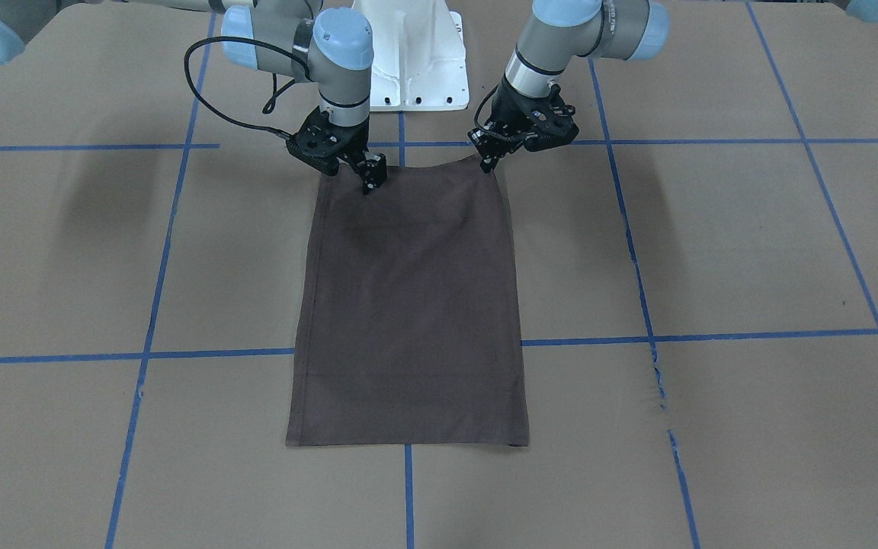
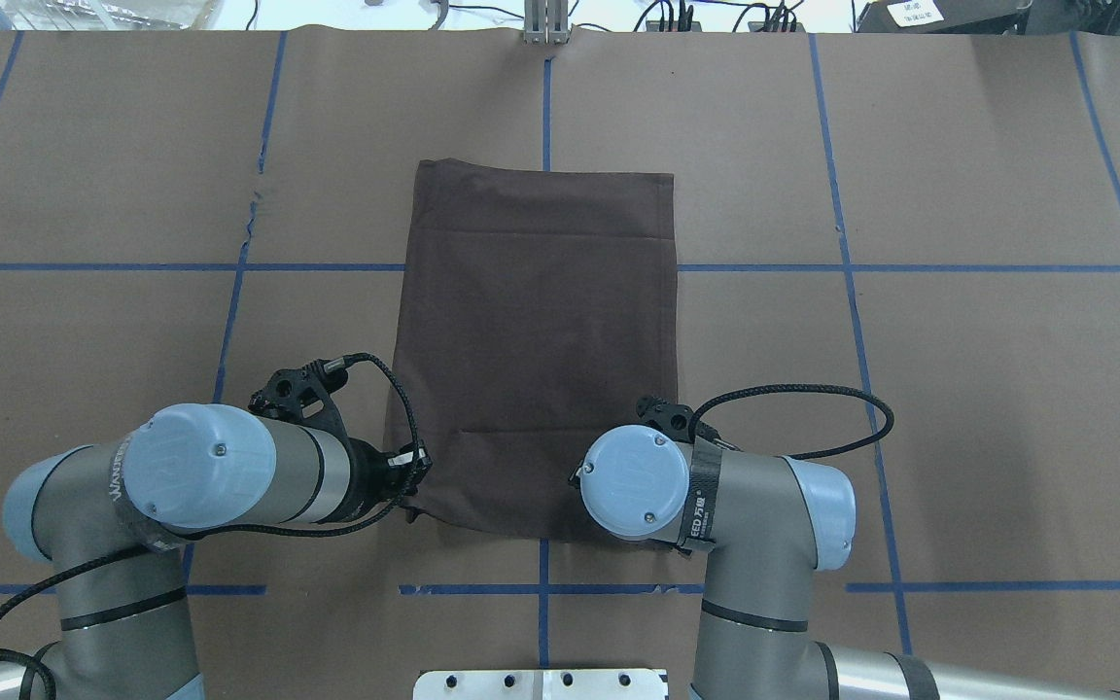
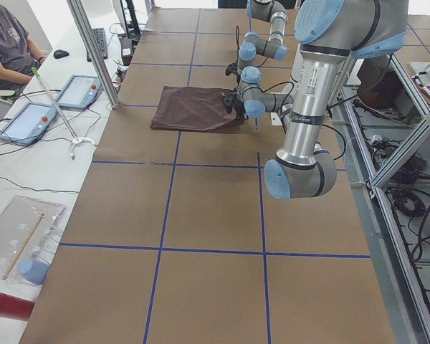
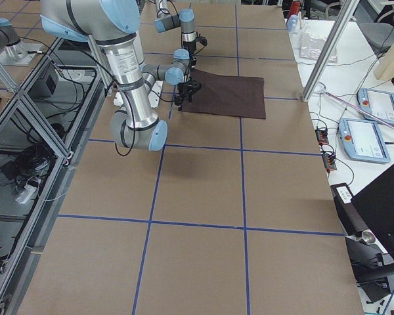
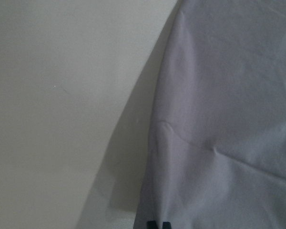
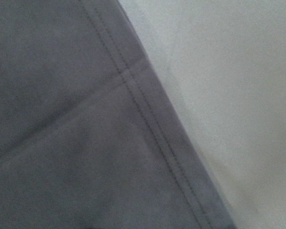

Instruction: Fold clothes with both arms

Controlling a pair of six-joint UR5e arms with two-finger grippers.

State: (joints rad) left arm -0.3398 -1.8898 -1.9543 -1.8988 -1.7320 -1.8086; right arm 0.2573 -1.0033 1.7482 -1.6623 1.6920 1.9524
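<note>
The dark brown-grey T-shirt point(image 1: 408, 305) lies folded into a long flat rectangle on the brown paper table point(image 1: 713, 244), also seen from overhead point(image 2: 541, 321). Its collar and lettering are hidden. My left gripper point(image 1: 488, 164) is shut on the shirt's robot-side corner. It shows at the overhead view's left point(image 2: 412, 481), and its fingertips point(image 5: 156, 224) pinch the cloth point(image 5: 229, 119), which casts a shadow below. My right gripper point(image 1: 373, 181) is open at the other robot-side corner. It is hidden under its wrist point(image 2: 628, 481) from overhead, and its wrist view shows only a hemmed edge point(image 6: 148, 124).
The white base pedestal point(image 1: 412, 61) stands just behind the grippers. Blue tape lines point(image 1: 149, 305) cross the table. An operator point(image 3: 7, 43) and tablets point(image 3: 29, 122) are at the far table edge. Bare paper lies on both sides of the shirt.
</note>
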